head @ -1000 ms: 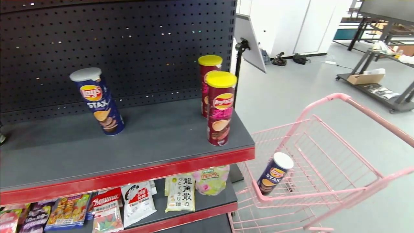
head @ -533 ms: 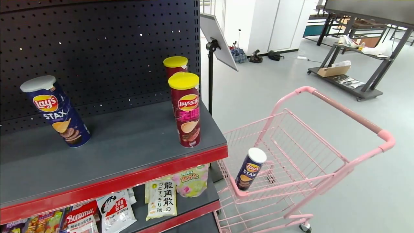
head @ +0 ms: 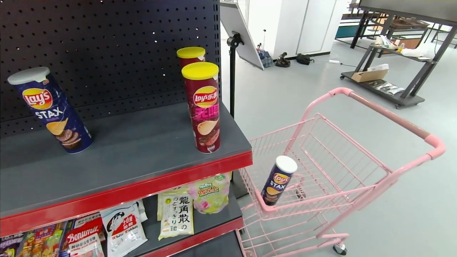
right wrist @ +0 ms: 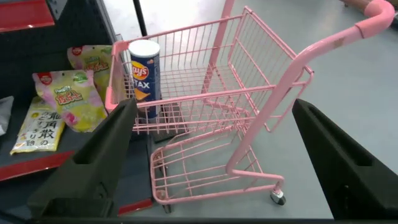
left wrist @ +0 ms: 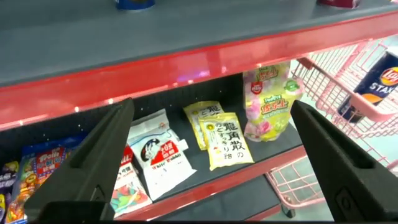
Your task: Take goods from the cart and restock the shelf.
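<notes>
1. The blue can [head: 279, 180] with the white lid stood in the pink cart [head: 385, 115], in the basket corner nearest the shelf [head: 135, 157]. The basket's front rim hid its base from your head camera, and you could not tell whether it touched the wire.
2. Your right gripper [right wrist: 214, 104] hung apart from the cart, facing it, with its fingers spread wide and nothing between them.
3. Your left gripper [left wrist: 212, 106] faced the lower tier [head: 214, 222], likewise spread and holding nothing.
4. On the shelf's top board a second blue can [head: 50, 110] stood towards the left. It was well apart from a maroon can [head: 204, 107] with a yellow lid near the right front corner.
5. A rear maroon can [head: 191, 55] stood just behind that one and was mostly hidden; you saw only its lid and upper wall.
6. On the lower tier lay a white bag [head: 123, 226], a pale yellow bag [head: 175, 216] and a green-and-pink bag [head: 210, 192] at the right end. More bags to the left were cut off at the head view's edge.
7. A dark pegboard [head: 107, 46] backed the shelf, and a red strip [head: 142, 189] ran along its front edge.
8. The floor [head: 285, 92] was plain grey. A tilted board on a stand [head: 237, 28] stood past the shelf's end, and a dark wheeled rack [head: 407, 101] farther right carried a cardboard box [head: 369, 75]. The dark things by the white wall were too small to tell.
</notes>
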Controlling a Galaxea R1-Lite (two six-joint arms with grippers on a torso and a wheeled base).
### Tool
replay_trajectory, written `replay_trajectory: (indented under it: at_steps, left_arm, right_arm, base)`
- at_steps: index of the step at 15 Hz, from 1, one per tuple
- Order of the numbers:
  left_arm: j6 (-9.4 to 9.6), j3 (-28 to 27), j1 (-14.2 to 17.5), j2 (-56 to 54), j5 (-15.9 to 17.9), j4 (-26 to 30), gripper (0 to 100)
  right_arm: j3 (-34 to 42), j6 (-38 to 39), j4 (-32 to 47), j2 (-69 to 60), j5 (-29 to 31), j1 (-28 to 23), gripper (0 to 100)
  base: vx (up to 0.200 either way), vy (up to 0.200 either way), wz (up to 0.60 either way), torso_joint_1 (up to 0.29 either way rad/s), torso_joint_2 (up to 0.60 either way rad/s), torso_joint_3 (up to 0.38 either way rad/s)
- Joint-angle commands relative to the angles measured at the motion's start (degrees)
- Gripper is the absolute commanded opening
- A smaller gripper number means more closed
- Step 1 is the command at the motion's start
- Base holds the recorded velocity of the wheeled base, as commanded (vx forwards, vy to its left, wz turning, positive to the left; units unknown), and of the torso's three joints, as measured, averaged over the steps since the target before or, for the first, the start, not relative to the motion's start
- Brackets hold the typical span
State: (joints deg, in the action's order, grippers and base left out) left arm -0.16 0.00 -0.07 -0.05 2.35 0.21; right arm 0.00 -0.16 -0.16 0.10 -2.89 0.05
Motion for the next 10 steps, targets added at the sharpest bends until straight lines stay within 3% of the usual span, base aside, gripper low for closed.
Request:
replay_trajectory:
  at_steps: [1,5,10]
  left_arm:
    - [-0.02,0.00,-0.01,0.05,0.02,-0.03,100]
    - [-0.02,0.00,-0.01,0.05,0.02,-0.03,100]
    - [-0.02,0.00,-0.01,0.05,0.02,-0.03,100]
  right_arm:
    - [0.00,-0.02,-0.02,-0.01,-0.01,0.04,100]
    - [0.00,0.07,0.07,-0.01,0.08,0.04,100]
    - [0.00,-0.02,0.07,-0.01,0.08,0.04,100]
  base:
    - [0.000,0.000,0.00,-0.129,0.38,0.232]
    - [0.000,0.000,0.00,-0.149,0.41,0.260]
    - [0.000,0.000,0.00,-0.174,0.54,0.364]
